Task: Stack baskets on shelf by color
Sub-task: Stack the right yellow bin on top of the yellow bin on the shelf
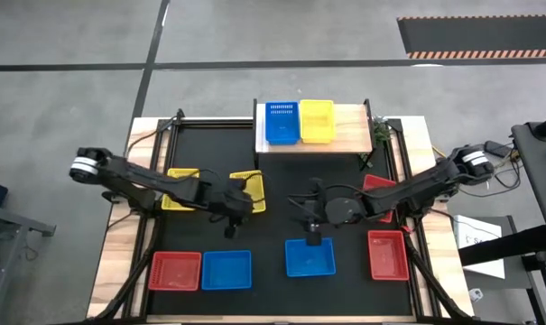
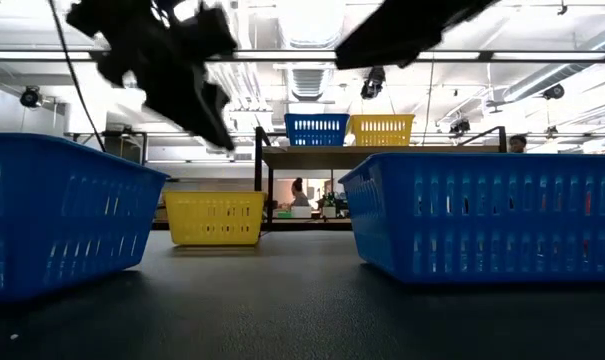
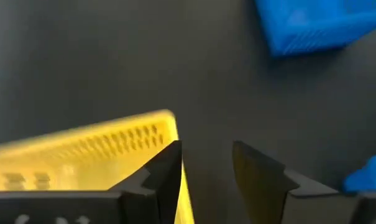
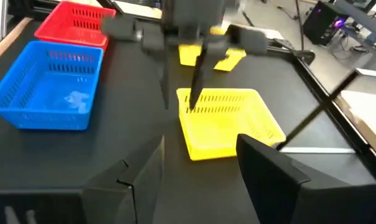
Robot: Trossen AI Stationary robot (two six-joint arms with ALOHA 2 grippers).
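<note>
While a blue basket [image 1: 282, 123] and a yellow basket [image 1: 317, 120] are seated on the shelf [image 1: 352, 130], both claws — left claw [image 1: 230, 232], right claw [image 1: 312, 240] — are held spread, empty, in front of the shelf.

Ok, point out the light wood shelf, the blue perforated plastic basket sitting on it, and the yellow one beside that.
Light wood plank shelf [image 1: 352, 126]: high view, bare right end.
Blue perforated plastic basket [image 1: 282, 123]: high view, its floor.
Yellow perforated plastic basket [image 1: 316, 120]: high view, its floor.
</note>
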